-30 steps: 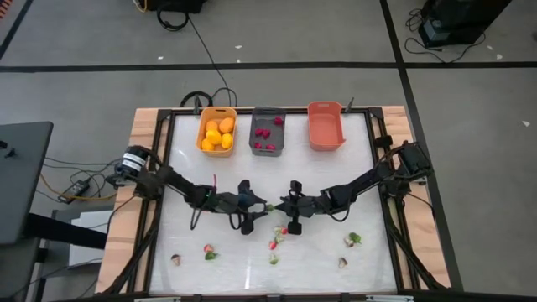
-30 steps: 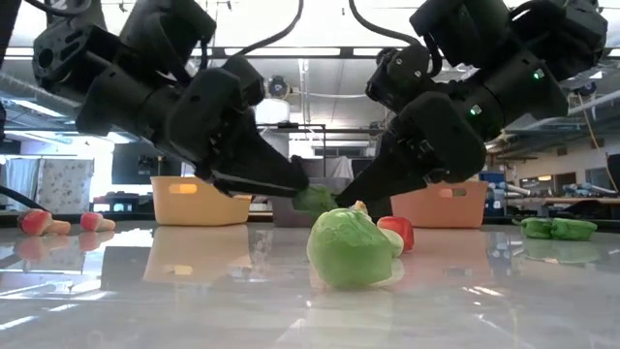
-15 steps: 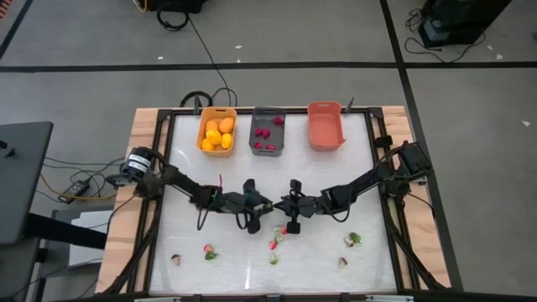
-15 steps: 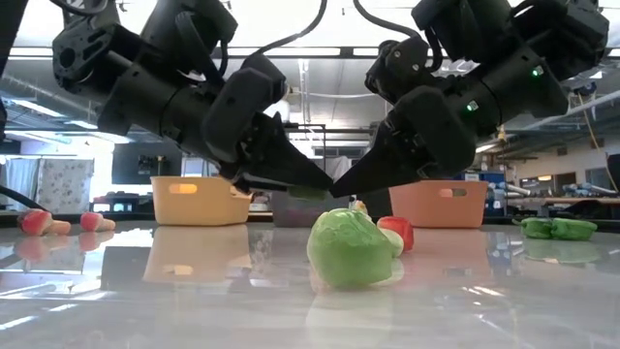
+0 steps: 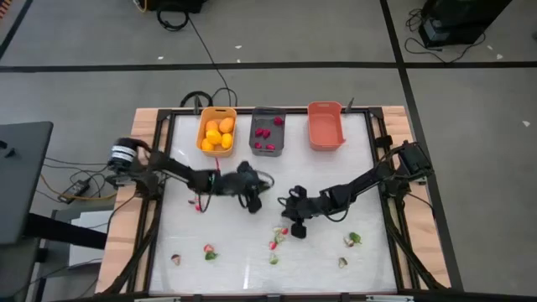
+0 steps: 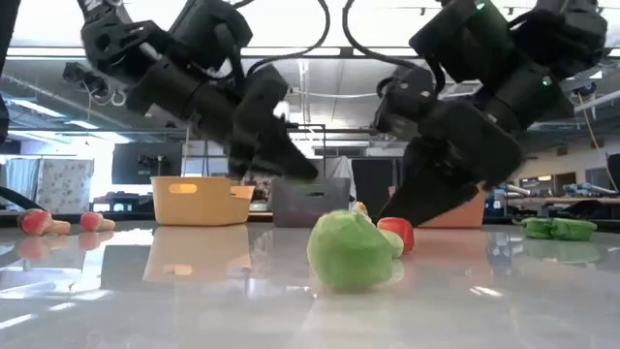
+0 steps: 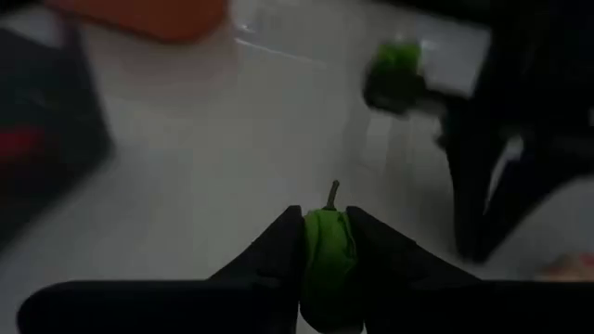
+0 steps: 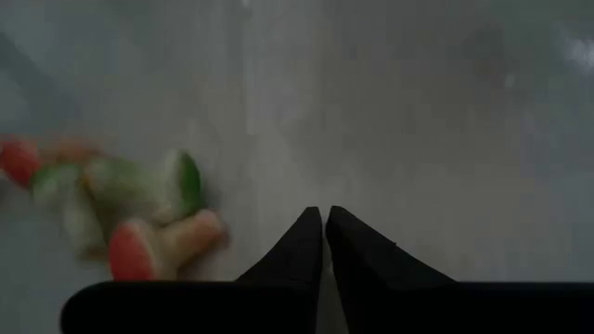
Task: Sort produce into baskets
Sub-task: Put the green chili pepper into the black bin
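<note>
My left gripper (image 5: pixel 258 198) is above the table's middle, just in front of the dark grey basket (image 5: pixel 267 132), and is shut on a small green piece with a thin stem (image 7: pixel 327 243). My right gripper (image 5: pixel 295 225) is shut and empty. Its tips (image 8: pixel 323 215) are low over the table, beside a cluster of red, green and pale pieces (image 8: pixel 139 218). The yellow-orange basket (image 5: pixel 216 130) holds several yellow-orange fruits. The grey basket holds several red-pink pieces. The salmon basket (image 5: pixel 325 126) stands to its right. My left gripper pinches the green piece by its two sides (image 7: pixel 316 250) between the two fingers. Its stem (image 7: pixel 333 191) sticks out past the fingertips. The fingers slant down from the table's left. The piece is lifted clear of the table.
Loose pieces lie near the front edge: a green leafy one (image 6: pixel 351 249) with a red one (image 6: pixel 397 233) behind it, others at the front left (image 5: pixel 208 251) (image 5: pixel 175 259) and front right (image 5: pixel 353 239) (image 5: pixel 342 262). The three baskets line the far edge.
The two grippers met tip to tip over the table's middle and have parted. My left gripper has risen and gone toward the far edge and the grey basket, with the green piece in it. My right gripper has dropped toward the cluster of pieces on the table.
</note>
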`<action>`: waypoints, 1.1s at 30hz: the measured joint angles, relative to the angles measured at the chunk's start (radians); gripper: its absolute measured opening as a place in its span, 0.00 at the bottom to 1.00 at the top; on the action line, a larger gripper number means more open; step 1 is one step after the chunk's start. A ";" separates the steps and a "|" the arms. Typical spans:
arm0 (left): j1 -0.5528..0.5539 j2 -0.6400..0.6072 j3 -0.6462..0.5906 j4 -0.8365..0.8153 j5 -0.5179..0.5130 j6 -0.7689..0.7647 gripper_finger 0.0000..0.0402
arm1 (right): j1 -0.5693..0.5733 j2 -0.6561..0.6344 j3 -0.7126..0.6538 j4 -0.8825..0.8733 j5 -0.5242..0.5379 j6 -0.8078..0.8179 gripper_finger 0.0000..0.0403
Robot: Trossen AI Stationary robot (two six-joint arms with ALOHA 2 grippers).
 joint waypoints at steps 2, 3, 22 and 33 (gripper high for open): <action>0.053 -0.067 0.000 -0.033 0.033 0.027 0.22 | 0.006 -0.003 0.002 -0.032 0.013 0.048 0.10; 0.080 -0.097 0.000 -0.043 0.035 0.046 0.22 | 0.009 -0.003 0.003 -0.038 0.021 0.058 0.10; 0.485 -0.034 0.395 -0.560 0.244 0.318 0.30 | 0.025 -0.228 -0.003 -0.272 -0.005 0.031 0.09; 0.543 0.009 0.407 -0.614 0.243 0.312 0.52 | 0.021 -0.349 -0.002 -0.414 0.103 0.063 0.09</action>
